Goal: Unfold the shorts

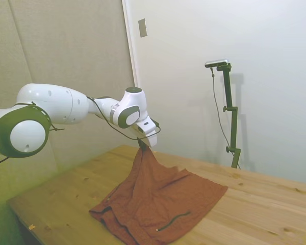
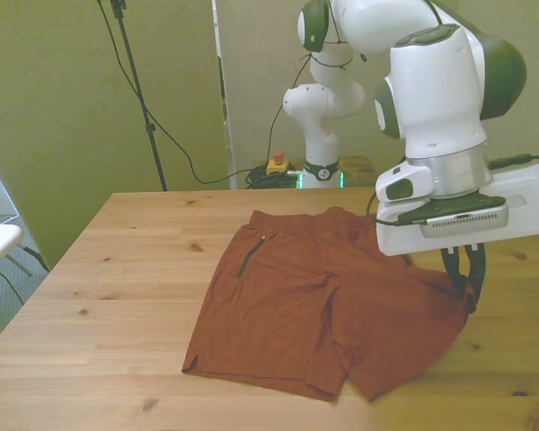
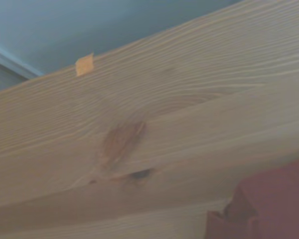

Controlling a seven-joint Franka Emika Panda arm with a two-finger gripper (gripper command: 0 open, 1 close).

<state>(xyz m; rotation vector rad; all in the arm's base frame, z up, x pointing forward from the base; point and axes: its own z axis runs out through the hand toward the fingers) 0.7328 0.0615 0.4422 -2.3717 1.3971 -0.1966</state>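
Note:
The rust-brown shorts (image 2: 305, 305) lie mostly spread on the wooden table (image 2: 117, 269), with a dark zipper line near the front view's left. My gripper (image 2: 468, 292) is shut on an edge of the shorts at the front view's right, holding that part lifted off the table. In the side view the fabric of the shorts (image 1: 158, 199) hangs in a peak from the gripper (image 1: 141, 147) down to the tabletop. A corner of the shorts (image 3: 269, 204) shows in the wrist view over bare wood.
A small orange tag (image 3: 84, 64) sits on the table edge in the wrist view. A red-and-yellow button box (image 2: 277, 164) and cables lie by my base behind the table. A wall plate (image 1: 142, 27) hangs on the far wall.

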